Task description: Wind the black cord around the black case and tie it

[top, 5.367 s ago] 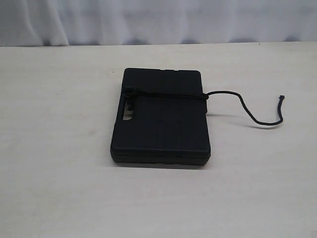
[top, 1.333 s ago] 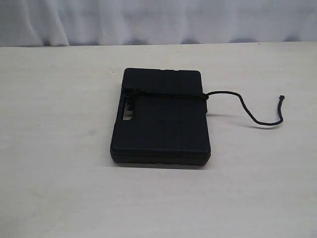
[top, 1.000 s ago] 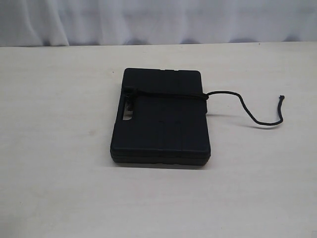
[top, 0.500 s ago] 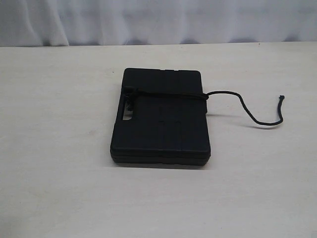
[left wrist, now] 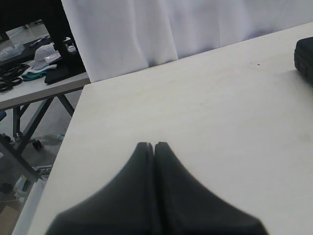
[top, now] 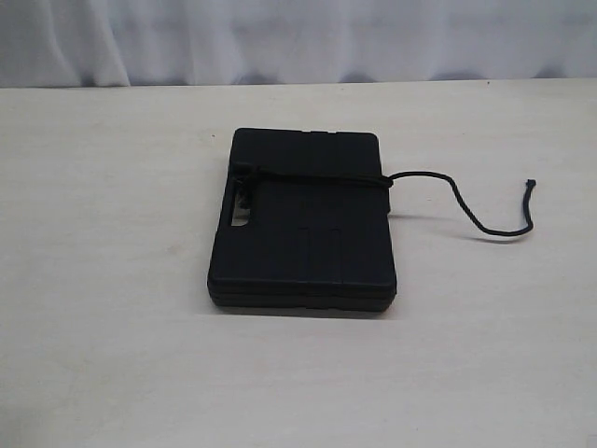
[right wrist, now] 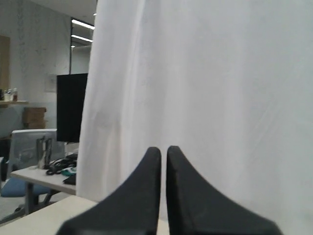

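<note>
The left claw [left wrist: 154,145] is held above the pale table [left wrist: 205,107] with its two jaws pressed together, and nothing is gripped by it; only a corner of the black case [left wrist: 304,54] is seen beyond it, well apart. The right claw [right wrist: 163,149] is also closed, only a thin slit is left between its jaws, and nothing is held in it. In the exterior view the black case [top: 308,243] is laid flat about the middle of the table [top: 112,364], its long sides running from near to far. A handle slot [top: 240,213] is cut at its left edge. Just beyond the slot, the black cord [top: 322,177] is drawn across the lid from left to right. At the left edge the cord is bunched, but whether a knot is made there cannot be told. From the right edge of the case the loose part of the cord is laid on the table in a curve to the right, and its end is turned toward the far side, well apart from the case. Behind the far edge of the table a white curtain [top: 298,37] is hung.
</note>
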Motion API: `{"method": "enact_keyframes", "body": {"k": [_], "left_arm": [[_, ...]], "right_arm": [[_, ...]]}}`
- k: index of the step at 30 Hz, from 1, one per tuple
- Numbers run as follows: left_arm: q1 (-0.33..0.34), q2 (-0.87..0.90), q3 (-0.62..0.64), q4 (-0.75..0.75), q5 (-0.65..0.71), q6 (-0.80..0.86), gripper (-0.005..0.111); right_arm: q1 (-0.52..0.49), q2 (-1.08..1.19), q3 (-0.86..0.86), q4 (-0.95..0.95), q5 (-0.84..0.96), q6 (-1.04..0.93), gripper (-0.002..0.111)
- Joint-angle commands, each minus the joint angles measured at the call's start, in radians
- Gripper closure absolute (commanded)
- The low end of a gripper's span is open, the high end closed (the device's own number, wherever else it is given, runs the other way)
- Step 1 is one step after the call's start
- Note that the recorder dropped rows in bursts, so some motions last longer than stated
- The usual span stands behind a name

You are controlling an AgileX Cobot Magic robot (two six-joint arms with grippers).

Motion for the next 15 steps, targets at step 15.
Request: {"method": "enact_keyframes", "body": {"k": [15], "left_arm": [[-0.008, -0.002, 0.002, -0.011, -0.013, 0.002, 0.107]], "right_arm": [[0.022, -0.002, 0.084, -0.719, -0.242, 0.604, 0.104]]}}
